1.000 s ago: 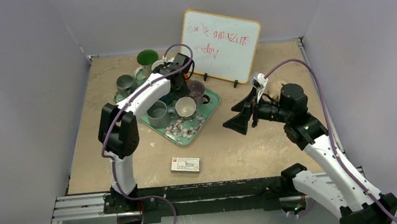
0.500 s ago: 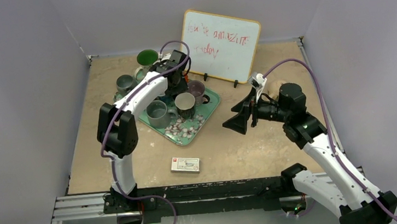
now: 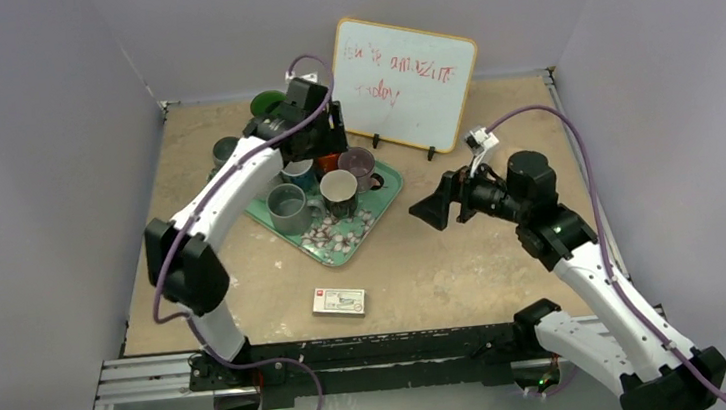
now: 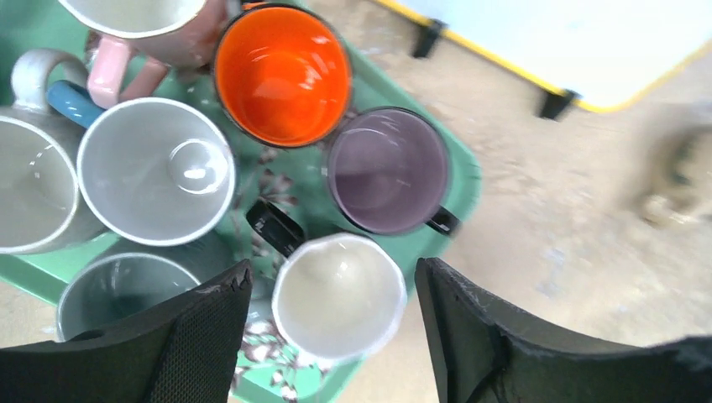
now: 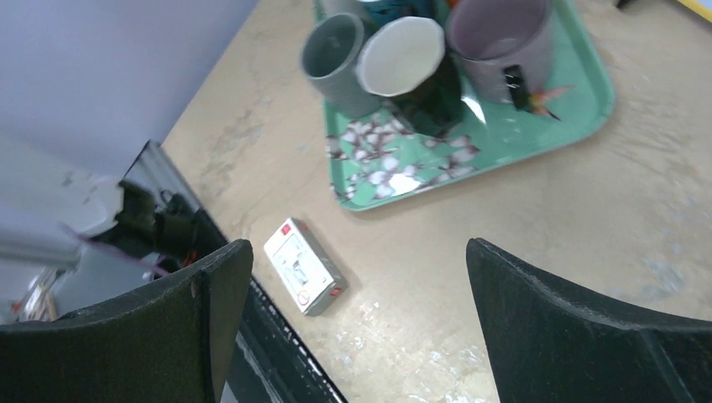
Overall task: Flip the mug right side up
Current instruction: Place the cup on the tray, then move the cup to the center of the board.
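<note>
Task object: the dark-walled mug with a cream-white interior (image 4: 340, 294) stands right side up with its mouth open to the ceiling. Its black handle points toward the middle of the tray.
Location of task object: it is on the near half of the green floral tray (image 3: 338, 246), just beside a plain grey mug (image 3: 289, 208) on its left. A purple mug (image 3: 359, 162) stands just behind it.
Left hand: the left hand (image 4: 334, 270) is released. Its two black fingers stand wide apart and touch nothing. In the wrist view the task mug lies below, in the gap between them.
Left arm: it reaches over the far side of the tray, with the hand raised above the cluster of mugs.
Right hand: the right hand (image 3: 430, 209) is released, its jaws spread wide and empty. It hovers over the bare surface to the right of the tray, well apart from every mug.
Other tray contents: an orange-lined mug (image 4: 283, 74), a white-lined mug with a blue handle (image 4: 155, 172), and a pink mug (image 4: 138, 25) cut off at the upper edge of the wrist view. All three stand mouth up.
Surface: on the tan board surface (image 3: 445, 267) a small white and red card box (image 3: 338, 301) lies flat near the front edge, apart from the tray.
Background: a yellow-framed whiteboard with red handwriting (image 3: 405, 80) stands at the far edge. A green cup (image 3: 264, 102) is partly hidden behind the left arm.
</note>
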Robot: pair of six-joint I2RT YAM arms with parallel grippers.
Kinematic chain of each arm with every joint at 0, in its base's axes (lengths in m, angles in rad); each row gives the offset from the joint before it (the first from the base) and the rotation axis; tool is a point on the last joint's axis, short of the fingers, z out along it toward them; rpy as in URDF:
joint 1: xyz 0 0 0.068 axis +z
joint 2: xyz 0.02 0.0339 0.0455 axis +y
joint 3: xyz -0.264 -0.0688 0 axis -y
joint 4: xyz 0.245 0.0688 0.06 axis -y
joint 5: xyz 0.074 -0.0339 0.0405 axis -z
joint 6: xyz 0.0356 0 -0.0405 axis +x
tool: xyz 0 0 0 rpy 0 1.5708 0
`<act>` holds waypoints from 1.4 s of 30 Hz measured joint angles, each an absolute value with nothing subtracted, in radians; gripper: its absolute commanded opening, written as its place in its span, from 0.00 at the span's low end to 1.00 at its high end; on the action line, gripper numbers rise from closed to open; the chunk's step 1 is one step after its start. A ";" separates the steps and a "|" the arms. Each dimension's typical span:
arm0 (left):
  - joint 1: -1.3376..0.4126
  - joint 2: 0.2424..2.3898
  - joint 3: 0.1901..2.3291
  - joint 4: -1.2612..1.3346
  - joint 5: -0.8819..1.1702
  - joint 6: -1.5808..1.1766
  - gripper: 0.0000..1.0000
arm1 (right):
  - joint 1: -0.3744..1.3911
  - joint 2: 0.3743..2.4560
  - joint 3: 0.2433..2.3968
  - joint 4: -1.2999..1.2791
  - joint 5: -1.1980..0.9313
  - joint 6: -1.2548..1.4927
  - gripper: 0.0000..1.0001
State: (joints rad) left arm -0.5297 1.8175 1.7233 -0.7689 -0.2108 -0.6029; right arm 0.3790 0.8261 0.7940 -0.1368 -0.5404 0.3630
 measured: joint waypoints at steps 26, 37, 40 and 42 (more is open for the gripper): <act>-0.530 0.876 0.981 -0.595 0.134 -0.207 0.96 | 0.361 1.286 0.963 -0.481 0.466 0.776 0.51; -0.526 0.871 0.975 -0.624 0.126 -0.162 0.96 | 0.200 1.525 1.036 -0.444 0.525 0.831 0.47; -0.520 0.863 0.975 -0.625 0.126 -0.160 0.96 | 0.175 1.540 1.036 -0.434 0.529 0.831 0.47; -0.517 0.853 0.975 -0.625 0.126 -0.160 0.96 | 0.156 1.549 1.045 -0.433 0.527 0.831 0.47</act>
State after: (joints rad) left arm -0.5171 0.8532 0.9752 -0.6247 0.1261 -0.1596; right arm 0.1562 1.5494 1.0454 -0.4332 0.5274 0.8314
